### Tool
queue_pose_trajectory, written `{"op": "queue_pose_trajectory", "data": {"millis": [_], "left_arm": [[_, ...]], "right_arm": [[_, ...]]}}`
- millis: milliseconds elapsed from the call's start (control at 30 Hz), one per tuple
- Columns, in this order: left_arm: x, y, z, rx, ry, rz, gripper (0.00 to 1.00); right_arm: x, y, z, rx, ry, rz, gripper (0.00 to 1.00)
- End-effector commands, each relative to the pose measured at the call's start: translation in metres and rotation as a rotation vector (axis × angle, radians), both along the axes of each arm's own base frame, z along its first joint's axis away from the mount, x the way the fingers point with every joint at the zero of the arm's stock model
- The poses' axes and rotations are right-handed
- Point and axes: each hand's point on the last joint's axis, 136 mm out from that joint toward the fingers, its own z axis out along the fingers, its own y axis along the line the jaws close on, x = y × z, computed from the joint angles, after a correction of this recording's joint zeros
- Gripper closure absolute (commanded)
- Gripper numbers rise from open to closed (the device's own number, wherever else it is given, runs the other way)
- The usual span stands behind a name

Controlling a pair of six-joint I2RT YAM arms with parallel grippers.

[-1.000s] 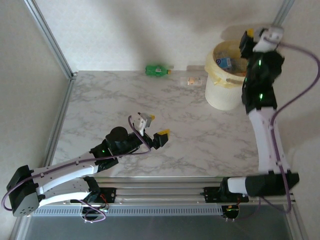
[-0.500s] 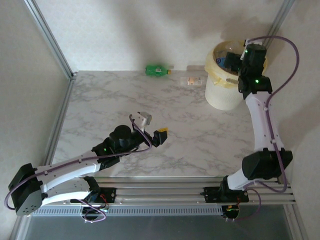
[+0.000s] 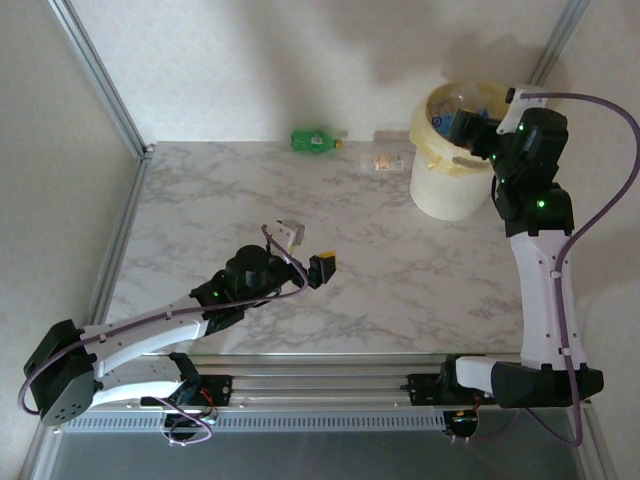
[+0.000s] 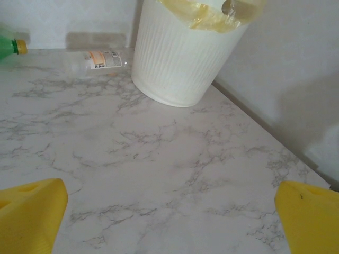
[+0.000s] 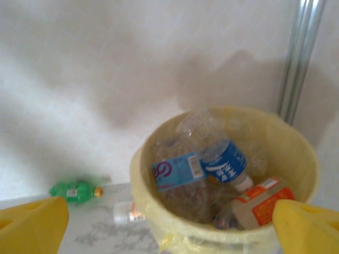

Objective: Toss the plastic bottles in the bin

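Observation:
The bin [image 3: 445, 190] stands at the table's back right, a cream bucket with a yellow bag. My right gripper [image 3: 474, 130] hangs open and empty just above its near rim. In the right wrist view the bin [image 5: 299, 138] holds several plastic bottles, among them a blue-labelled one [image 5: 225, 161] and an orange-labelled one [image 5: 262, 203]. A green bottle [image 3: 315, 141] and a clear bottle with an orange label [image 3: 388, 161] lie by the back wall. My left gripper [image 3: 307, 250] is open over bare marble mid-table, far from both.
The left wrist view has the bin [image 4: 180, 58] ahead, the clear bottle [image 4: 98, 59] and the green bottle [image 4: 8, 47] to its left. An aluminium post [image 5: 299, 58] rises behind the bin. The table's right edge [image 4: 265, 124] meets the wall.
My right gripper has come down from high behind the bin to its near rim and has opened wide. The left arm has crept slightly forward.

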Motion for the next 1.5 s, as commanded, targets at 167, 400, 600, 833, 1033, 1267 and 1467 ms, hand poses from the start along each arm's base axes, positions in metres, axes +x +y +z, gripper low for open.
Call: {"op": "queue_pose_trajectory", "data": {"millis": [167,400,600,833,1033,1267,1467], "left_arm": [[0.013,0.010,0.019,-0.078,0.003,0.047,0.00],[0.046,0.012,0.026,-0.137,0.043,0.040,0.00],[0.093,-0.018,0.019,-0.104,0.144,-0.029,0.00],[0.178,-0.048,-0.020,-0.032,0.278,-0.015,0.00],[0.248,-0.066,-0.048,-0.003,0.312,0.008,0.02],[0.305,-0.089,-0.071,-0.078,0.294,-0.027,0.02],[0.342,-0.095,-0.089,-0.171,0.280,-0.013,0.00]], "right_arm": [[-0.021,0.014,-0.006,0.049,0.015,0.082,0.01],[-0.037,0.026,-0.016,0.091,0.044,0.143,0.01],[-0.055,0.033,-0.027,0.113,0.070,0.185,0.01],[-0.076,0.050,-0.045,0.179,0.114,0.260,0.01],[-0.090,0.053,-0.063,0.167,0.164,0.271,0.01],[-0.097,0.059,-0.085,0.195,0.208,0.297,0.01],[-0.093,0.078,-0.128,0.290,0.313,0.345,0.01]]}}
